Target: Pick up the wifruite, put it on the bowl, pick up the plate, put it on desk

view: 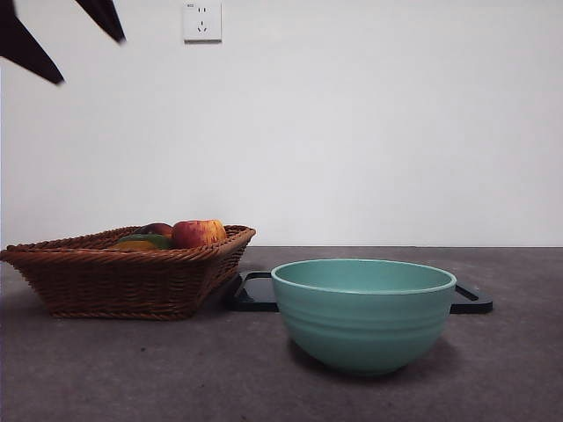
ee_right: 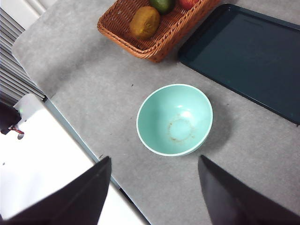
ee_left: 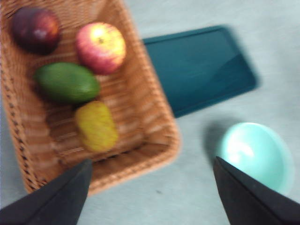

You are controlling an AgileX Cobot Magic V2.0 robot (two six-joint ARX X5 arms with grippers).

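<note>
Left wrist view, the wifruite (ee_left: 96, 125): lies in the wicker basket (ee_left: 154, 133), left of centre in the frame, untouched, its yellow-brown skin blurred here.
Neighbours in the basket: a green fruit (ee_left: 68, 82) just above it in the frame and touching or nearly so, a red-yellow apple (ee_left: 101, 47) above that to the right, a dark red fruit (ee_left: 35, 29) at the upper left.
My left claw (ee_left: 150, 187): hangs high over the basket's near corner, both jaws spread wide, holding nothing.
My right claw (ee_right: 154, 192): waits above the bowl (ee_right: 174, 119), jaws part open, empty.
The bowl: stands on the desk (ee_right: 93, 93) at the centre of the right wrist frame, nothing in it but a faint ring mark on its floor.
Step in hand, as I judge it: the first one, reaching for the wifruite; nothing of the task is done.
Next move calls for: lowering my left claw straight over the wifruite and turning the jaws across its short side before closing.
In the way: the green fruit crowds one end, but open basket floor runs along both sides, so both jaws have room.
Around: a black tray (view: 251, 294) lies flat behind the bowl in the front view, beside the basket; it is the plate I am to pick up.
</note>
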